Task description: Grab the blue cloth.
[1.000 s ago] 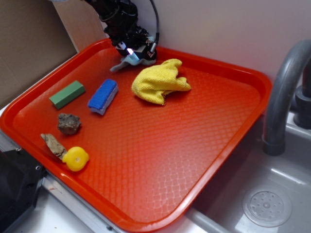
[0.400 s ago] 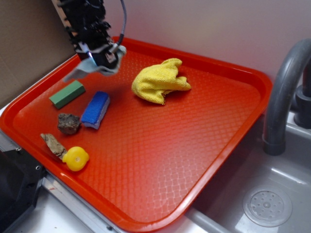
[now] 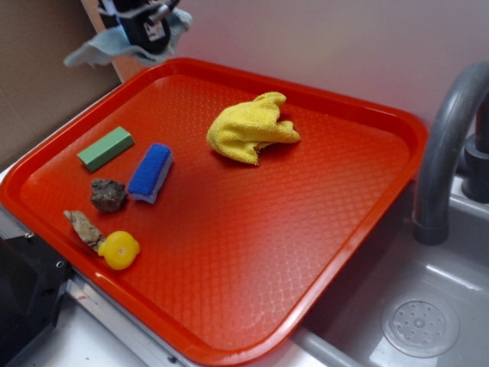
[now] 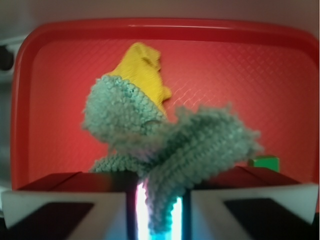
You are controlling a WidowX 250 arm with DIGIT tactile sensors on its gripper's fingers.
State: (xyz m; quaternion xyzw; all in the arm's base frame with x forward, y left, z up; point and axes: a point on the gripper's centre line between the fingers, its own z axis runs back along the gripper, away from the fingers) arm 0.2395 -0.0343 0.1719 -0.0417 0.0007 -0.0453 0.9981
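- The hand [image 3: 145, 27] is at the top left corner of the exterior view, raised above the far left rim of the red tray [image 3: 367, 229]; its fingers are pressed together, pinching the blue cloth [image 3: 95, 50].
- The blue cloth hangs in the air from the hand, clear of the tray; in the wrist view it bunches out between the two fingers [image 4: 65, 200].
- On the tray's left side lie a green block [image 3: 105, 147], a blue sponge [image 3: 150, 173], a brown rock [image 3: 108, 194], a wood chip [image 3: 82, 227] and a yellow piece [image 3: 119, 249].
- The yellow cloth [image 3: 250, 127] lies crumpled near the tray's far edge.
- A grey faucet [image 3: 447, 153] stands at the right over a sink [image 3: 420, 325].
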